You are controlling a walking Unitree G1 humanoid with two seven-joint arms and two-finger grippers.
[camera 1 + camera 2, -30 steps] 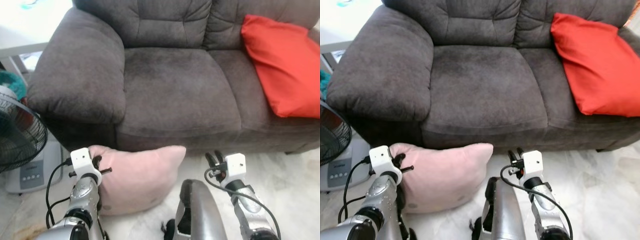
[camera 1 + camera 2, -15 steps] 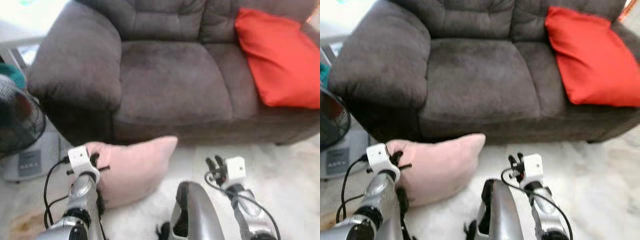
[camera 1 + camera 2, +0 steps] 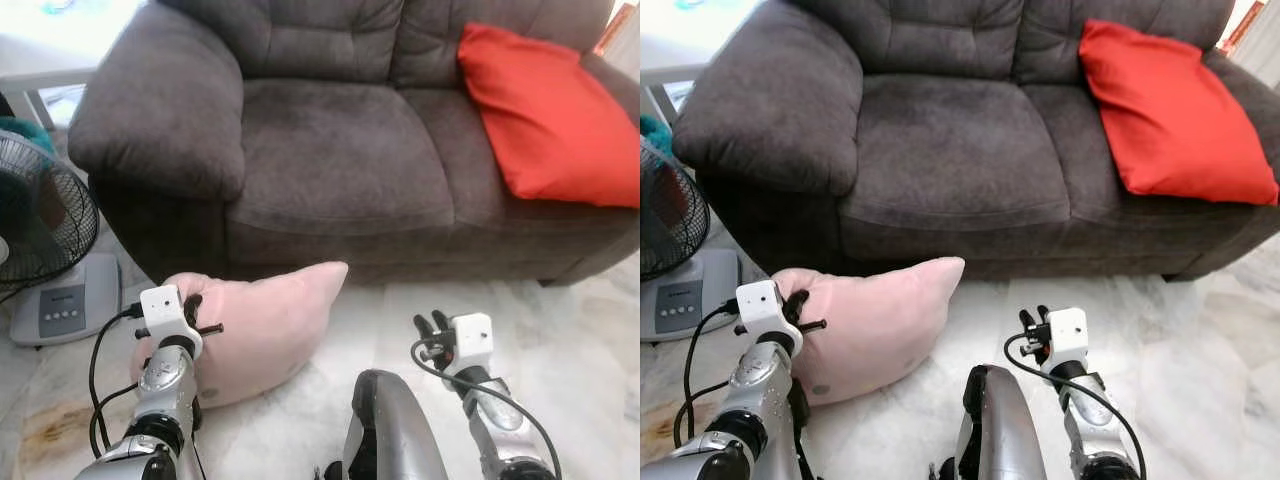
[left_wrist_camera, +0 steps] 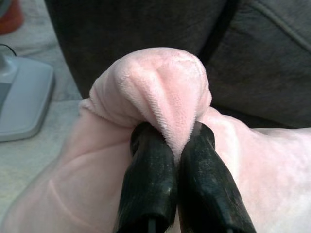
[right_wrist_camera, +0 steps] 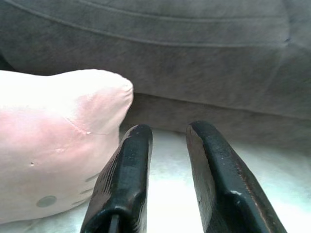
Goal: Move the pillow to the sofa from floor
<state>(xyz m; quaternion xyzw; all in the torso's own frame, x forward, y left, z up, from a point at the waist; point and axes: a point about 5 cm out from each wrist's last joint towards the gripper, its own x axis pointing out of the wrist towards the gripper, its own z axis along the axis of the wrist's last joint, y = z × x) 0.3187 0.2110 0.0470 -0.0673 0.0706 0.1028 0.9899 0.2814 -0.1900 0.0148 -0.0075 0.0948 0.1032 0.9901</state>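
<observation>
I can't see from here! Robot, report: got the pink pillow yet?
Left gripper pinching a corner of the soft pink pillow, fingers shut. Right gripper open, beside it. Pillow low by the dark grey sofa; seat cushion ahead bare.

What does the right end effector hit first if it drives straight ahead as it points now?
Probably the dark grey sofa, at its front base panel. The right end effector is open and empty; the pink pillow sits off to one side of its line, though depth is hard to judge.

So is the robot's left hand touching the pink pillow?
Touching. The left wrist view shows the left hand pinching a fold of the pink pillow.
</observation>
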